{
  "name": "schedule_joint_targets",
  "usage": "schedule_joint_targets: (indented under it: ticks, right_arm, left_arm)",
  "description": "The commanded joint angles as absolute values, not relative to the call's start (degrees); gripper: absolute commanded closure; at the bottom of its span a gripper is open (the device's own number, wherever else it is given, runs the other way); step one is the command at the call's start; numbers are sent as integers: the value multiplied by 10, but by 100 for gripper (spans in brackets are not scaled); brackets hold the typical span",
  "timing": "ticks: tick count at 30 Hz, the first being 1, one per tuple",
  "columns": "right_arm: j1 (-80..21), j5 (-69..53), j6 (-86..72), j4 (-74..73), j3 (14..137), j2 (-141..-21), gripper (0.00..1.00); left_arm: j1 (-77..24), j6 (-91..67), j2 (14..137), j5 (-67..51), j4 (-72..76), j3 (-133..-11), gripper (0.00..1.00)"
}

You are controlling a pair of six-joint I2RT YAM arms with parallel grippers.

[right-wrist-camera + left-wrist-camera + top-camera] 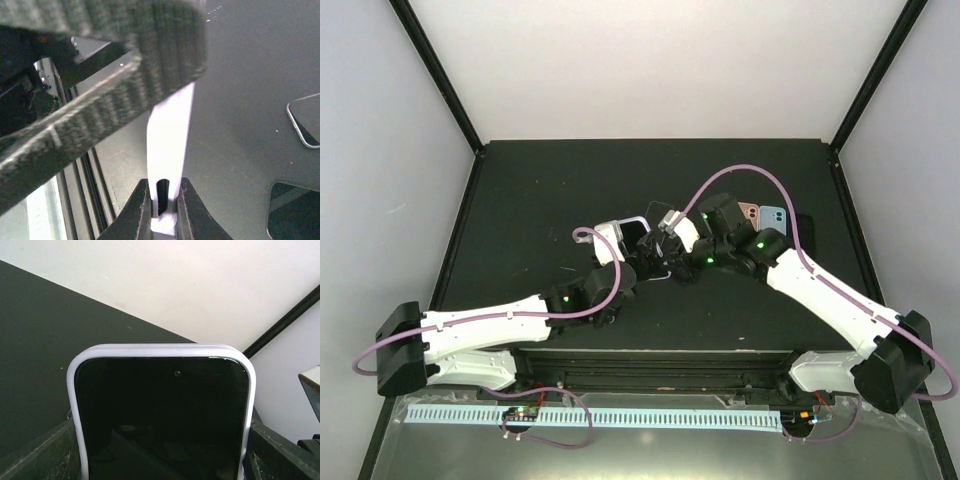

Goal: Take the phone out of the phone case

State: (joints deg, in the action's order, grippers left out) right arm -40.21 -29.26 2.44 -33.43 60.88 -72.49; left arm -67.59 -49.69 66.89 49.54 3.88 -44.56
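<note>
The phone (162, 410), black screen facing the camera, sits inside a pale lavender case (160, 350). My left gripper (162, 462) is shut on the cased phone's two long sides, its dark fingers (42, 455) showing at the bottom corners. In the top view it holds the phone (632, 233) above the table's middle. My right gripper (163, 205) is shut on the case's thin edge (170, 135), beside a slot in the case. In the top view the right gripper (665, 228) meets the case from the right. The phone is still seated in the case.
Two other phones lie on the black table (540, 200) behind the right arm, one pink (750, 211) and one light blue (774, 215); two dark, flat things show at the right edge of the right wrist view (306, 120). The left gripper's textured finger (100, 75) fills that view's top left.
</note>
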Motion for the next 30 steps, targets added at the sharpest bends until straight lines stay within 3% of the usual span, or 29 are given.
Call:
schedule_joint_targets:
  ticks: [1,2,4,6,12,15,19,22,30]
  right_arm:
    - [-406,-296,16,-336,631,-724,99]
    - [-406,-295,15,-337,632,-722,99]
    - [-405,-276,9,-339,633,-718,99]
    - [-401,-254,7,-348,636,-714,99]
    - [-353,-269,19,-365,625,-691,99]
    - [-320,-317,49,-385,623,-675,99]
    - [-298,-363,74,-402,609,-649,99]
    - [-295,-428,93,-407,596,-626,99]
    - [-295,-568,126,-421,583,-603,99]
  left_arm:
    - [-680,-504,664,516,77,-480,40]
    - [-679,-512,666,530,71,-480,34]
    - [-674,-558,668,550,27,-482,8]
    - [-659,-581,665,540,-3,-484,1]
    - [-525,-427,619,230,43,-456,1]
    - [-496,-310,571,103,112,-399,2]
    - [-463,-275,501,-42,182,-325,3]
    - [-436,-286,461,-126,235,-271,3]
    - [-426,-305,474,-242,301,-257,17]
